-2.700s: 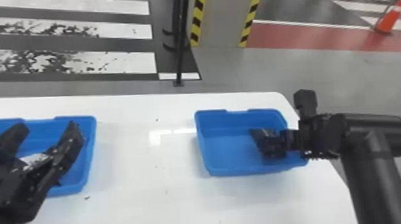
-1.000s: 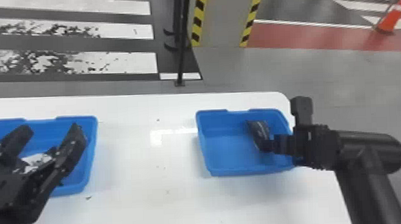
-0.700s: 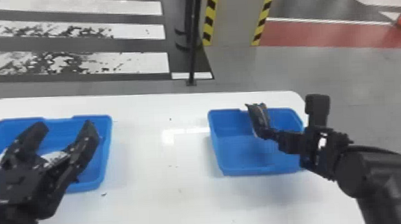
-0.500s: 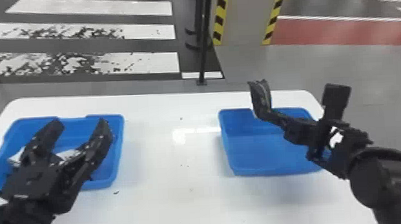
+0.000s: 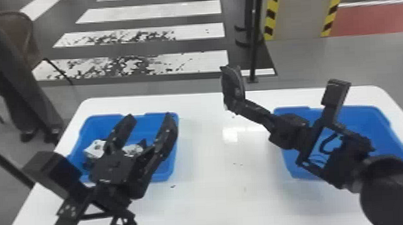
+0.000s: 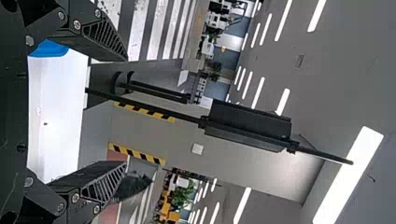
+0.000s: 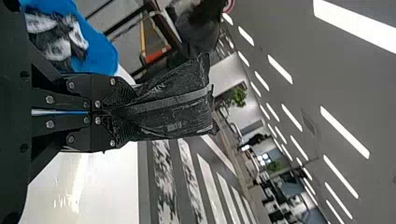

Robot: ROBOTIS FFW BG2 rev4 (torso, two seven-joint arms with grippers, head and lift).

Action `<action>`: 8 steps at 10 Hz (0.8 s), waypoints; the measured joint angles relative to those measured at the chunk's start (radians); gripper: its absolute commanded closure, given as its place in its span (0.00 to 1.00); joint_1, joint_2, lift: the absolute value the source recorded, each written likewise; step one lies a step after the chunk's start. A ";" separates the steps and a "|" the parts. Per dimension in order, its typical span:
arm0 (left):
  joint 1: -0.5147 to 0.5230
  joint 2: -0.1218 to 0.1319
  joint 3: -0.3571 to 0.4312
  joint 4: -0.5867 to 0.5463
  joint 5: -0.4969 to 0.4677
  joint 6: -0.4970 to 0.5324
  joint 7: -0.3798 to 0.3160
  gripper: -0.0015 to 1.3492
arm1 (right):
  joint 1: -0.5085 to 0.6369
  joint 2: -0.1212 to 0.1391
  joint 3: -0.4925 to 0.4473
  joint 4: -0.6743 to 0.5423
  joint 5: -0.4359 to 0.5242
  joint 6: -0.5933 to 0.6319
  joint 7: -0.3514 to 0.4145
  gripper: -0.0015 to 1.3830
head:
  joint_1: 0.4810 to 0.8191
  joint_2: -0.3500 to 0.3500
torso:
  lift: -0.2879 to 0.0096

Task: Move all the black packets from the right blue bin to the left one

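Right gripper: That one (image 5: 239, 107) has its fingers closed on a black packet (image 5: 233, 86), pinching it by one end. The arm reaches in from the right, over the right bin, with the fingers angled out beyond that bin toward the middle.
Packet: Up off the table, standing roughly upright above the fingertips, between the two bins toward the table's far side. From the right wrist view I can see a paler strip (image 7: 168, 101) running along it and creases all over.
Left gripper: Fingers (image 5: 169, 129) spread well apart, nothing between them. It (image 5: 150, 117) hangs over the left bin, and partly hides what lies in there.
Left bin: Blue (image 5: 88, 126), with a crumpled pile (image 7: 56, 39) of white and dark wrappers inside. I can't count them, since they overlap.
Right bin: Blue too (image 5: 367, 121), on the other side of the table, partly hidden behind the right arm (image 5: 389, 190).
Table: White (image 5: 210, 184), with rounded far corners and a few dark specks (image 5: 172, 186) between the bins.
Floor: Past the table, white crossing stripes (image 5: 147, 12), a black pole (image 5: 256, 43) and a pillar (image 5: 298, 12) edged in yellow and black.
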State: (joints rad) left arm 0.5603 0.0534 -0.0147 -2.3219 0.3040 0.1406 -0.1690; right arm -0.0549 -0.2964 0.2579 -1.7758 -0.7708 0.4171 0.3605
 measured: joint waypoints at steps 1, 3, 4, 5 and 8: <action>-0.007 0.001 -0.007 0.010 0.005 -0.001 -0.006 0.20 | -0.019 -0.008 0.078 0.008 -0.037 -0.011 0.000 0.83 | 0.63 0.76 | 0.50; -0.016 0.002 -0.016 0.026 0.016 -0.010 -0.008 0.20 | -0.040 -0.011 0.166 0.026 -0.088 -0.014 0.002 0.83 | 0.63 0.83 | 0.50; -0.018 0.002 -0.019 0.032 0.020 -0.014 -0.007 0.20 | -0.049 -0.011 0.198 0.030 -0.104 -0.015 0.002 0.83 | 0.63 0.84 | 0.50; -0.020 0.002 -0.020 0.038 0.023 -0.015 -0.009 0.20 | -0.061 -0.011 0.229 0.034 -0.118 -0.015 0.002 0.83 | 0.63 0.87 | 0.50; -0.025 0.004 -0.028 0.045 0.025 -0.015 -0.015 0.20 | -0.088 -0.017 0.310 0.045 -0.156 -0.045 0.002 0.83 | 0.63 0.92 | 0.50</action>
State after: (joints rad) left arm 0.5354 0.0578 -0.0430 -2.2766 0.3292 0.1257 -0.1837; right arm -0.1432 -0.3136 0.5677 -1.7306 -0.9264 0.3724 0.3620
